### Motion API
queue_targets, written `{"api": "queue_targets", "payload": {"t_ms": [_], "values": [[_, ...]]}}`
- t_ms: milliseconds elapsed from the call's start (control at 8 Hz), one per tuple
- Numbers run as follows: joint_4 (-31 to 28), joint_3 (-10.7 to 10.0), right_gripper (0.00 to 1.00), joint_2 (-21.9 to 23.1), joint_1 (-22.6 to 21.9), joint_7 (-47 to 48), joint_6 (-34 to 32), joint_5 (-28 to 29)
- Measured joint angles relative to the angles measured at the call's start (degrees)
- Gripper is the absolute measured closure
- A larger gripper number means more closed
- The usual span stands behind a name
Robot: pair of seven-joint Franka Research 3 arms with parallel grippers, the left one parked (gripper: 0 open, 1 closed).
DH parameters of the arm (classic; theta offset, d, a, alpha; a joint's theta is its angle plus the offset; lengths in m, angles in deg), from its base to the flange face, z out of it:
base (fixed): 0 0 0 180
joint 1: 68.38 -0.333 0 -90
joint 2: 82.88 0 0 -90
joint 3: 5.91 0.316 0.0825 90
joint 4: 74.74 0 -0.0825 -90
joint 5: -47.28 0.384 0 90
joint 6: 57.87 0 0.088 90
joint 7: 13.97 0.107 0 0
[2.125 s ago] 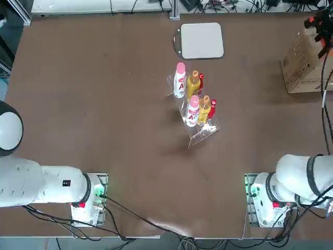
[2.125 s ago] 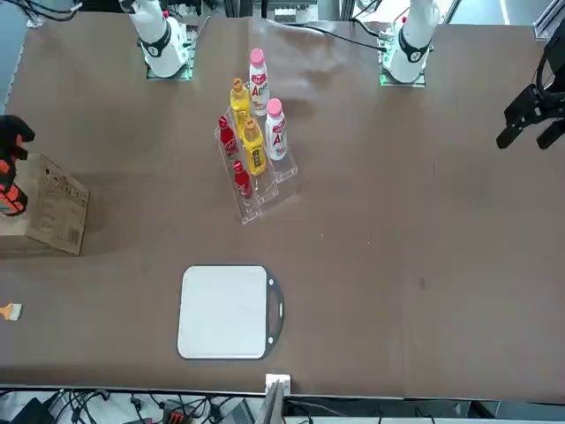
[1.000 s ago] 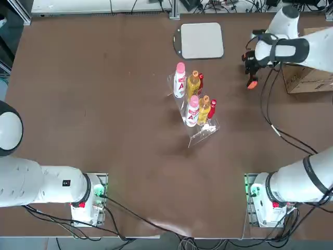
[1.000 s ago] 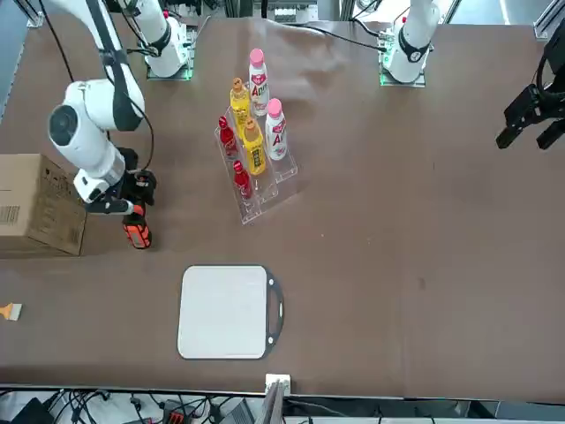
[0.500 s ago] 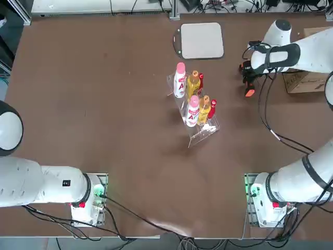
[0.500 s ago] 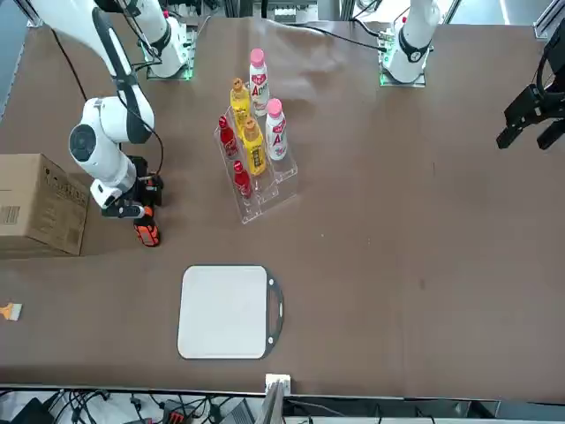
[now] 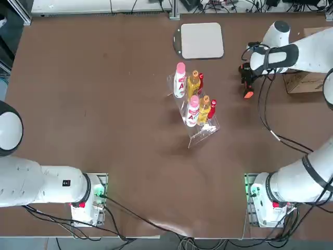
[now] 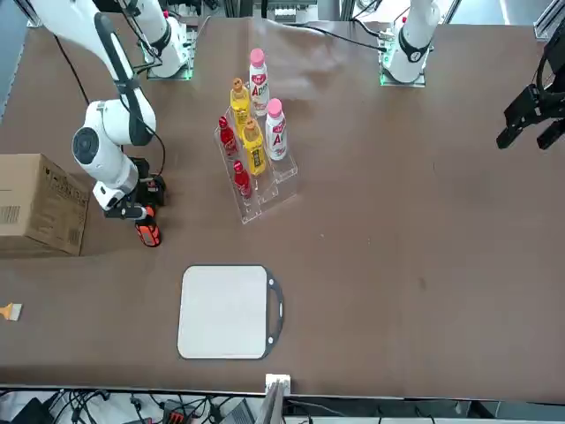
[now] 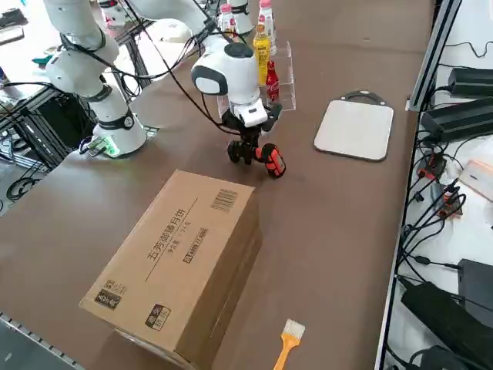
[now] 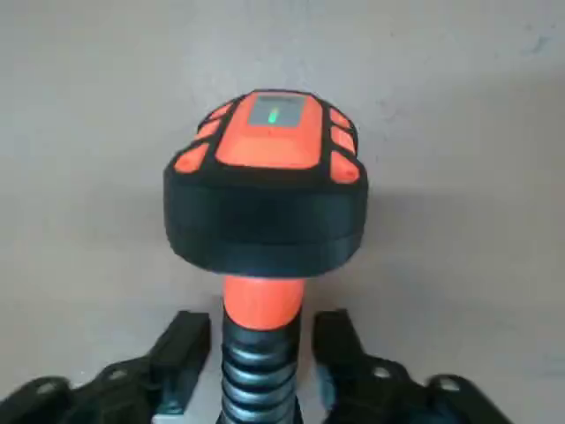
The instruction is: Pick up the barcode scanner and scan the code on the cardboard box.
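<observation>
Orange and black, the barcode scanner (image 10: 265,190) lies on the brown table (image 7: 104,104), near the cardboard box (image 9: 177,254) but apart from it. In the top view it is at about two o'clock from the bottle rack (image 7: 193,101). The right gripper (image 10: 258,353) is low over its ribbed handle. Its jaws stand spread, one on each side, with a small gap, so they are not squeezing it. My guess is the scanner is being put down. Its long axis lies flat, with the orange head pointing away from the gripper.
</observation>
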Motion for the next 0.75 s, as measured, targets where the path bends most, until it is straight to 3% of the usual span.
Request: {"api": "queue_targets", "payload": {"t_ms": [125, 375, 500, 750], "values": [[0.5, -0.1, 0.03, 0.6, 0.0, 0.0, 0.1, 0.0], [2.3, -0.3, 0.0, 4.9, 0.1, 0.0, -0.8, 0.0], [4.3, -0.5, 0.0, 8.6, 0.1, 0.1, -5.7, 0.0], [12.7, -1.4, 0.0, 15.1, 0.6, 0.1, -21.8, 0.0]]}}
